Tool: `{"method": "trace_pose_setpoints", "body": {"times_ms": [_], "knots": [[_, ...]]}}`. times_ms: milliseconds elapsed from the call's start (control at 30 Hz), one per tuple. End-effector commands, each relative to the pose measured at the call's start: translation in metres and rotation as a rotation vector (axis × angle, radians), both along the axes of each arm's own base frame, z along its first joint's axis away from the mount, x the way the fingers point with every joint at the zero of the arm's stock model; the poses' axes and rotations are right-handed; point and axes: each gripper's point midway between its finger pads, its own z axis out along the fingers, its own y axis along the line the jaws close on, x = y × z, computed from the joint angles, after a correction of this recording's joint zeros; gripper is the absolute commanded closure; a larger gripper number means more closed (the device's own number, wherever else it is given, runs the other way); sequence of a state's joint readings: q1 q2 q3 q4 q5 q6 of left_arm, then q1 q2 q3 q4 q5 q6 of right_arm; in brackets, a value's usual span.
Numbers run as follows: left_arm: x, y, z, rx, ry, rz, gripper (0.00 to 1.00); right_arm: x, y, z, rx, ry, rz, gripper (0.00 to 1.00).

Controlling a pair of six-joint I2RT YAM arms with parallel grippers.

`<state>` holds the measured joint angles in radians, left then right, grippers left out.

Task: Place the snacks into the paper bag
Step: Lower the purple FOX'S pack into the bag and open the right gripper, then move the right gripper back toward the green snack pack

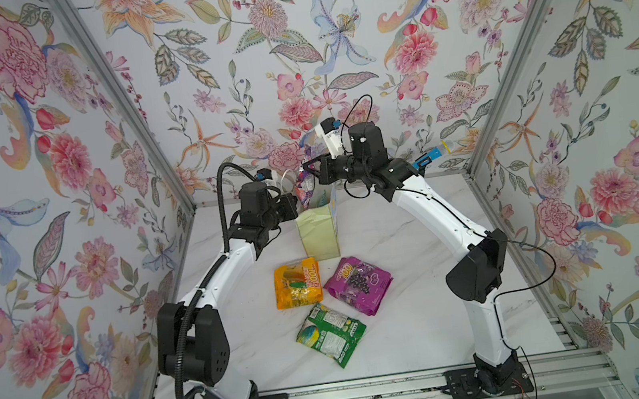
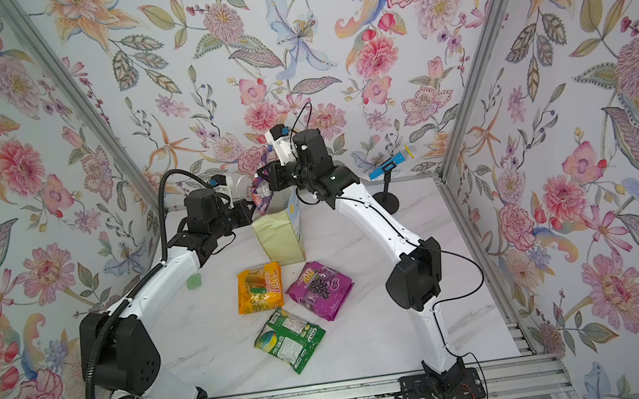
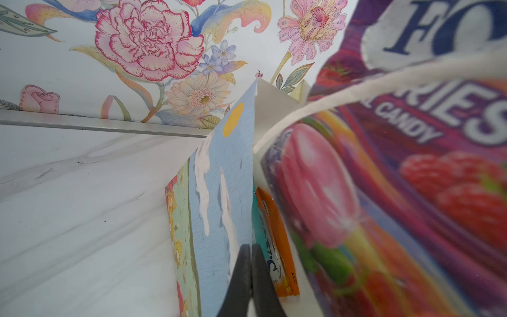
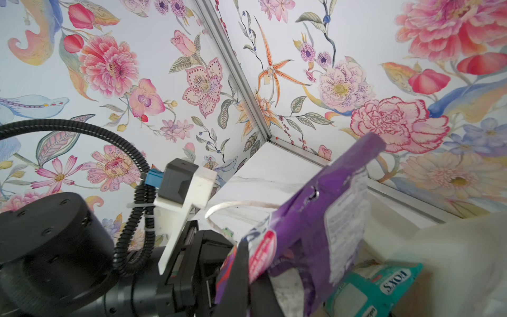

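The tall, narrow, pale yellow-green paper bag (image 1: 316,232) stood just below the centre of both top views. The left gripper (image 3: 251,274) was clamped on its upper rim, one finger against the light blue printed face and one inside. The right gripper (image 4: 247,263) was pinched on an edge of the glossy purple-red packet (image 1: 304,185) marked "FOX'S". That packet hung tilted over the bag's mouth, its lower end at or just inside the opening.

In the left wrist view the thin white handle (image 3: 329,105) lay right across the packet's face. The likeliest trouble was therefore the packet catching on that loop or on the rim and folding instead of dropping in. The bag already held a teal packet (image 4: 384,285) and an orange packet (image 3: 277,247), so a crooked entry could have jammed against them. A snagged packet could also have tipped the light bag or pulled the paper out of the left gripper's pinch. The hold on slick plastic looked small, so the packet might have slipped and fallen outside.

Three more lay flat on the white marbled table (image 1: 430,320), lower in the frame: an orange-yellow packet (image 1: 297,283), a purple grape packet (image 1: 358,283) and a green packet (image 1: 331,335).
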<state>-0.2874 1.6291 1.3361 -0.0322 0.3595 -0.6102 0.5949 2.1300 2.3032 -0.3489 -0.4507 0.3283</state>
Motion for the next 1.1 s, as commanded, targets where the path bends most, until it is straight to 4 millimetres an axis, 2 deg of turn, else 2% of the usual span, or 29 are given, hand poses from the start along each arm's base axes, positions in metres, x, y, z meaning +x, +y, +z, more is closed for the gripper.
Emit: {"method": "trace_pose_setpoints", "body": {"times_ms": [0,233,333,533,600,633,733,900,1000,1067], "knots": [[0.001,-0.004,0.014,-0.011,-0.035,-0.011,1.0,0.012,0.0,0.006,0.011,-0.036,-0.02,1.0],[0.0,-0.004,0.016,-0.009,-0.036,-0.016,1.0,0.022,0.008,-0.016,0.012,0.012,-0.007,1.0],[0.0,-0.004,0.016,-0.008,-0.035,-0.015,1.0,0.023,0.007,-0.019,0.004,0.021,-0.011,0.95],[0.0,-0.004,0.016,-0.007,-0.035,-0.014,1.0,0.022,-0.017,-0.016,-0.035,0.015,-0.101,0.73],[0.0,-0.004,0.016,-0.007,-0.036,-0.014,1.0,0.02,-0.028,-0.017,-0.049,0.025,-0.139,0.6],[-0.001,-0.004,0.016,-0.007,-0.036,-0.015,1.0,0.018,-0.032,-0.016,-0.053,0.027,-0.15,0.57],[0.0,-0.004,0.015,-0.004,-0.034,-0.014,1.0,0.007,-0.041,-0.011,-0.049,0.019,-0.16,0.55],[0.0,-0.004,0.015,-0.004,-0.032,-0.015,1.0,-0.023,-0.058,0.011,0.014,-0.027,-0.163,0.54],[0.0,-0.003,0.015,-0.002,-0.034,-0.012,1.0,-0.044,-0.072,0.007,0.022,-0.02,-0.174,0.54],[0.0,-0.002,0.014,-0.002,-0.033,-0.01,1.0,-0.06,-0.08,-0.009,0.019,0.018,-0.175,0.54]]}}
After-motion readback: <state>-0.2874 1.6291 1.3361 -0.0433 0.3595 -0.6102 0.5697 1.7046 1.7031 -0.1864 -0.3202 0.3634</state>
